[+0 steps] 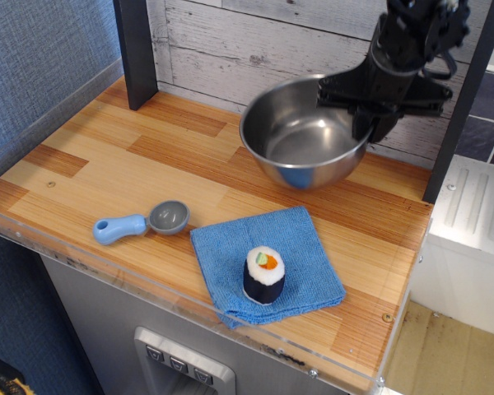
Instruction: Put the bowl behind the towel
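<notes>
Stainless-steel bowl point(303, 136) is hanging by its rim from the clamped gripper point(369, 117), behind the blue towel point(267, 263); lowering and releasing seems next.

We see the bowl point(303, 136), a large round shiny stainless-steel vessel with a rolled rim, tilted a little toward us so that its empty inside shows. It sits beyond the towel's far edge, near the plank wall; we cannot tell whether its base touches the wood. The towel point(300, 247), a square bright blue microfibre cloth, lies flat near the front edge, turned slightly askew.
</notes>
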Motion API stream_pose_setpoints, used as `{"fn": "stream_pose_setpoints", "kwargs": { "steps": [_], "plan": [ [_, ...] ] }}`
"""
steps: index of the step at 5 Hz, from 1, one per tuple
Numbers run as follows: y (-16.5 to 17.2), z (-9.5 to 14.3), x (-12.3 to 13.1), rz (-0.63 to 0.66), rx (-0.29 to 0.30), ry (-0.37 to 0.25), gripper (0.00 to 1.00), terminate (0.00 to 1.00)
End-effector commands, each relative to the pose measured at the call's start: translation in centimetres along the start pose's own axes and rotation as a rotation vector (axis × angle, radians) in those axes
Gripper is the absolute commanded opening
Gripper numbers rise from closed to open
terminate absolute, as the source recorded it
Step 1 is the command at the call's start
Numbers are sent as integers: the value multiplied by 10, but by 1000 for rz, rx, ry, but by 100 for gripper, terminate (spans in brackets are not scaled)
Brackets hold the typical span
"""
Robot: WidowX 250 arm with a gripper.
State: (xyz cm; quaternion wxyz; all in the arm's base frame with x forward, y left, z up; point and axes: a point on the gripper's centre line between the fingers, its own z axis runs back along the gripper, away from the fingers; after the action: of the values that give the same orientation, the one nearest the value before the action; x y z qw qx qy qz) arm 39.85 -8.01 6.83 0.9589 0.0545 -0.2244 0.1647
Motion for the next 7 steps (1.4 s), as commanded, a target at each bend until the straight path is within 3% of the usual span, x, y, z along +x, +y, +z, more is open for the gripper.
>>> {"fn": "stream_pose_setpoints", "kwargs": {
  "steps": [1, 2, 3, 5, 6, 7],
  "plan": [
    [-1, -1, -3, -34, -36, -1, 0, 0],
    [-2, -7, -5, -45, -31, 17, 0, 0],
    [-2, -8, -5, -51, -23, 36, 100, 0],
    [2, -6, -7, -6, -6, 37, 100, 0],
    [3, -2, -6, 1, -22, 39, 100, 0],
    [6, 4, -7, 27, -78, 54, 100, 0]
  ]
}}
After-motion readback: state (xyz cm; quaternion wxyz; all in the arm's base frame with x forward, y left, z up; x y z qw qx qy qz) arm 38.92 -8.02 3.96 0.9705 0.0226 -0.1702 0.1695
